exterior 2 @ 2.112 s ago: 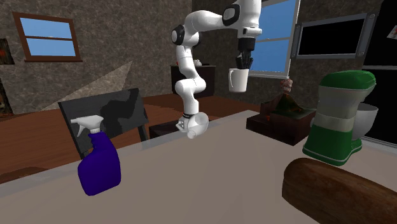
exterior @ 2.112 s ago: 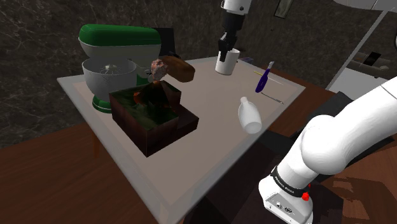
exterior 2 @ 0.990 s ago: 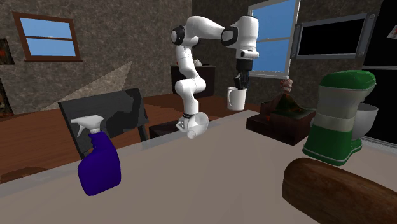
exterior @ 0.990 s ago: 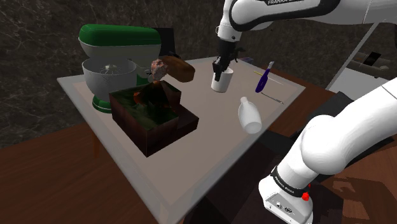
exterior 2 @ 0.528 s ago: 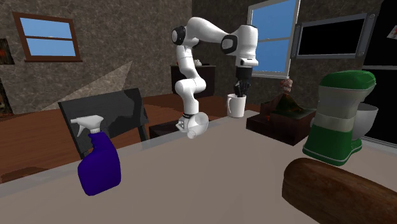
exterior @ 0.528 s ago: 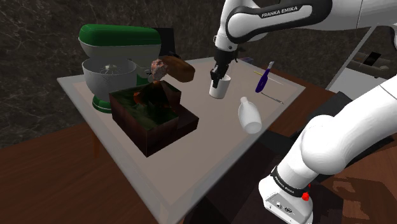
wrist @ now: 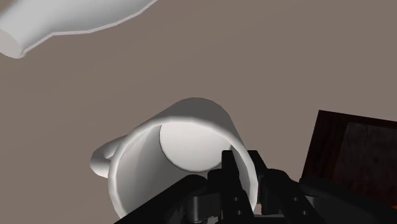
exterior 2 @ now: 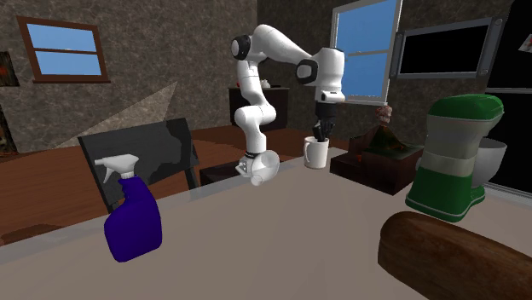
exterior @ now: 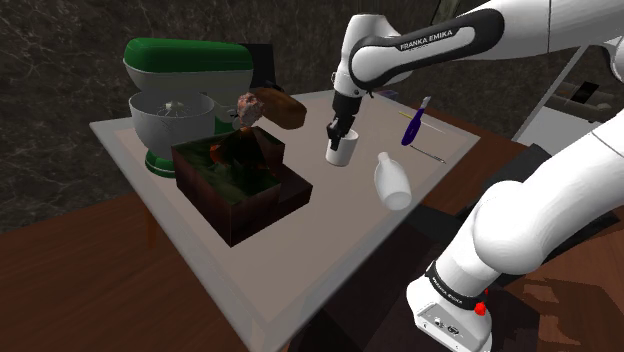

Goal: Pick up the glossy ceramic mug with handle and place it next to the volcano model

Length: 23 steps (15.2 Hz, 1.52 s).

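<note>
The black gripper (exterior: pixel 338 133) is clamped on the rim of the white mug (exterior: pixel 342 151), one finger inside the cup and one outside. It holds the mug upright and low over the grey table (exterior: pixel 330 250), just beside the volcano model (exterior: pixel 240 178). Whether the mug's base touches the tabletop cannot be told. In the wrist view the fingers (wrist: pixel 232 175) pinch the mug (wrist: pixel 184 137) wall, with the handle on the side away from the model (wrist: pixel 356 159).

Bare tabletop lies between mug and model. A white bottle (exterior: pixel 392 181) lies on its side on the stand's side of the mug. A purple spray bottle (exterior: pixel 412 125) sits toward the far corner. A brown loaf (exterior: pixel 280 108) and a green mixer (exterior: pixel 180 100) stand beyond the model.

Two seconds earlier the mug hung high over nearly the same spot. It has since come down, while everything else has stayed put.

On the table are one mug, one volcano model, one mixer, one loaf, one white bottle and one spray bottle. In the second exterior view one chair (exterior 2: pixel 145 162) stands by the table and two windows (exterior 2: pixel 66 49) show blue.
</note>
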{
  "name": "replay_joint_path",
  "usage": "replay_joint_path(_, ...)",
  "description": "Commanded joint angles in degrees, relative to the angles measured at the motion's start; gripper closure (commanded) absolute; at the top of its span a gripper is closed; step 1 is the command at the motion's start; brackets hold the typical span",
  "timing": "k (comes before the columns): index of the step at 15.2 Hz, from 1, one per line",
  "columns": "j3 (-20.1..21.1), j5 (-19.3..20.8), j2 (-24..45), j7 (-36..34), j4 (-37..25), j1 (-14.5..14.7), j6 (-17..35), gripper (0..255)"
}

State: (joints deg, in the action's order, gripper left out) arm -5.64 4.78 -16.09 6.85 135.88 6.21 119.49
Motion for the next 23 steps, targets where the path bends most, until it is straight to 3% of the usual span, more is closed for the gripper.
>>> replay_joint_path(1,-0.08,0.06,0.49,-0.01,1.19,-0.04,1.74,255)
replay_joint_path(13,-0.39,0.16,5.42,-0.27,6.17,-0.10,11.63,255)
replay_joint_path(21,-0.39,0.16,5.42,-0.27,6.17,-0.10,11.63,255)
replay_joint_path(22,-0.39,0.16,5.42,-0.26,6.17,-0.10,11.64,0)
replay_joint_path(23,-0.39,0.15,5.43,-0.27,6.16,-0.10,11.63,0)
